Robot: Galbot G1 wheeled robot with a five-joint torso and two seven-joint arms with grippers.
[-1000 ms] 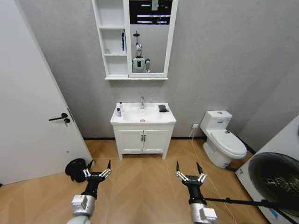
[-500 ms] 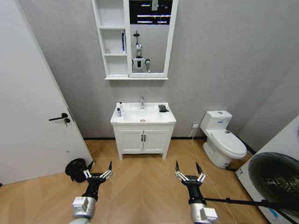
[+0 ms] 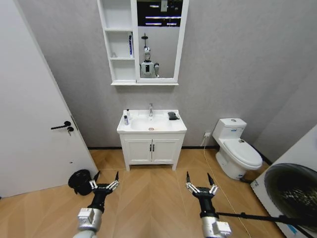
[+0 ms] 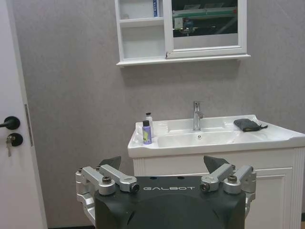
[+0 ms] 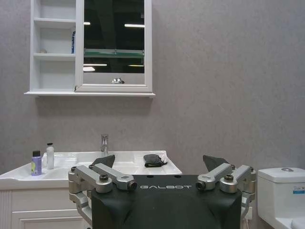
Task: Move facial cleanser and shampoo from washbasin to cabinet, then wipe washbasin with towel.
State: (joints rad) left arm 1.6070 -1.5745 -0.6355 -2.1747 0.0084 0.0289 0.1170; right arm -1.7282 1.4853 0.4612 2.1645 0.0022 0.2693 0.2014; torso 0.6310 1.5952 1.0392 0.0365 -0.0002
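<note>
The white washbasin point(image 3: 163, 128) tops a vanity at the far wall, well ahead of both grippers. On its left rim stand a small purple bottle point(image 4: 147, 133) and a taller white bottle point(image 4: 149, 119); which is the facial cleanser and which the shampoo I cannot tell. The dark folded towel point(image 3: 173, 115) lies on the right rim. The cabinet point(image 3: 119, 44) of open shelves hangs above beside a mirror, with a blue item on its middle shelf. My left gripper point(image 3: 106, 176) and right gripper point(image 3: 198, 177) hover well above the floor, both open and empty.
A white door point(image 3: 29, 114) is on the left, with a black object point(image 3: 79, 179) on the floor by it. A toilet point(image 3: 238, 148) stands right of the vanity. A washing machine point(image 3: 292, 191) is at the near right. Wooden floor lies between me and the vanity.
The whole picture has shifted slightly, so the camera moved a little. The bottles, towel and both open grippers keep their places.
</note>
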